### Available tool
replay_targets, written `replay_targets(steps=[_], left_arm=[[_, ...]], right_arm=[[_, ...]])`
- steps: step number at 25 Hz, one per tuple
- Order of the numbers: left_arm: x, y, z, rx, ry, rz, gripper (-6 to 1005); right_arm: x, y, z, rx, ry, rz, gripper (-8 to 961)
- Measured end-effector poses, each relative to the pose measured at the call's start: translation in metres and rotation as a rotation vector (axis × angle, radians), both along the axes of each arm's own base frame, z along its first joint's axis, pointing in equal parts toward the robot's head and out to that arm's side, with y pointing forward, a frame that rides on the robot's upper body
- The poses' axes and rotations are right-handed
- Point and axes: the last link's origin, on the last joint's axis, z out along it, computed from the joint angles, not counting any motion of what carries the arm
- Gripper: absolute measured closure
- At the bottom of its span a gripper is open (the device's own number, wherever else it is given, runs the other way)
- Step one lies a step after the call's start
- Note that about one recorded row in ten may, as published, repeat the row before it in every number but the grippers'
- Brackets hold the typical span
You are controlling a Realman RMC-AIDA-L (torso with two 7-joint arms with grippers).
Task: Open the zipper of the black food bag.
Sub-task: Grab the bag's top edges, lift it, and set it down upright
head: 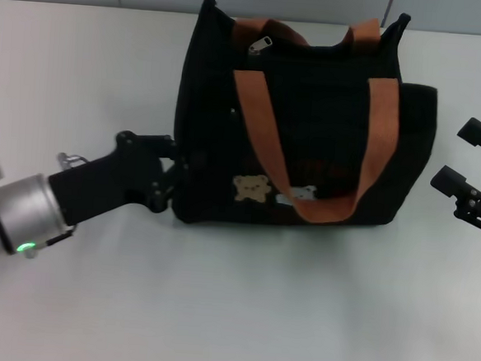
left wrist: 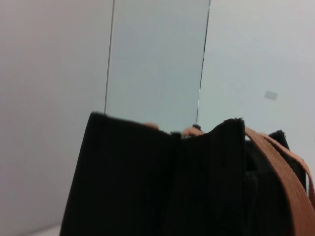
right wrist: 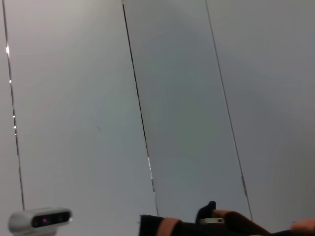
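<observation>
Black food bag [head: 309,144] stands upright on the worktop [head: 231,312], left gripper [head: 173,174] fingers nearly closed on its side. Right gripper [head: 465,159] waits apart, fingers spread. Zipper [head: 261,45] pull lies along the top.

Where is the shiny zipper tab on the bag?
In the head view, the silver pull tab sits on the black food bag's top edge, left end, beside a brown handle.

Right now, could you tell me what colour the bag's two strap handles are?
Brown-orange webbing handles against the black food bag; the head view shows them best.
</observation>
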Motion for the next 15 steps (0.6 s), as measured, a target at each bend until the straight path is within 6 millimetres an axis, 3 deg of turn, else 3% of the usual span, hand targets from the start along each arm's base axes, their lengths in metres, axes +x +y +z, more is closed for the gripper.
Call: replay_targets(steps=[3,8,12,13,14,15], left_arm=[[-0.002,-0.001,0.008,0.027,0.005,-0.019,922],[-0.004,-0.002,0.038,0.130,0.022,-0.093,922],[0.005,0.006,0.059,0.186,0.059,-0.187,922],[0.008,0.007,0.064,0.199,0.069,-0.215,922],[0.016,0.010,0.075,0.223,0.087,-0.280,922],[0.016,0.010,0.075,0.223,0.087,-0.280,921]], right_arm=[[0.001,0.001,-0.001,0.002,0.002,-0.008,152],[0.000,0.006,-0.006,0.000,0.058,-0.065,154],[-0.013,0.022,-0.023,-0.037,0.065,-0.075,156],[-0.017,0.028,-0.030,-0.058,0.061,-0.081,156],[-0.030,0.038,-0.051,-0.128,0.047,-0.078,156],[-0.030,0.038,-0.051,-0.128,0.047,-0.078,157]])
